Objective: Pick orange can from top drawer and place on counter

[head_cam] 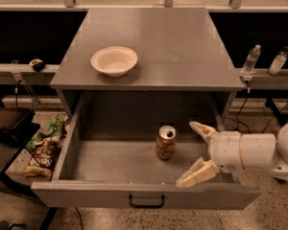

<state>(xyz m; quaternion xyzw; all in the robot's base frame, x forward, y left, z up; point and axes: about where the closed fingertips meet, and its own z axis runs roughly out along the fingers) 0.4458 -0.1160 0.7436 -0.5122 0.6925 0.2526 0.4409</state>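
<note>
We found the top drawer (110, 159) pulled well out toward the near side, so its plain grey floor lay open from above and from the right. The orange can (165, 143) stood upright on that floor. It was a little right of the middle and nearer the front panel than the far wall, with its silver top and pull tab facing up.

The claw (185, 154) reached in from the right, low inside the drawer at about the can's height, with its two pale fingers spread wide. One finger (201, 130) pointed left on the far side, and the other (197, 173) angled toward the front panel. The can sat just left of the fingertips, apart from both and not yet between them. We judged the wide spread to be deliberate. The opening faced the can's side, so a leftward advance would bring one finger behind its body and one in front.

We took the step in hand to be the approach to the grasp, with the lift and the placing not yet done. The table (182, 42) above carried a white bowl (114, 60) on its left half. Its bare right half, above the claw, looked to us the natural spot for the can. The near finger hung close to the front panel, so we thought a careless closing might scrape it or tip the can.
</note>
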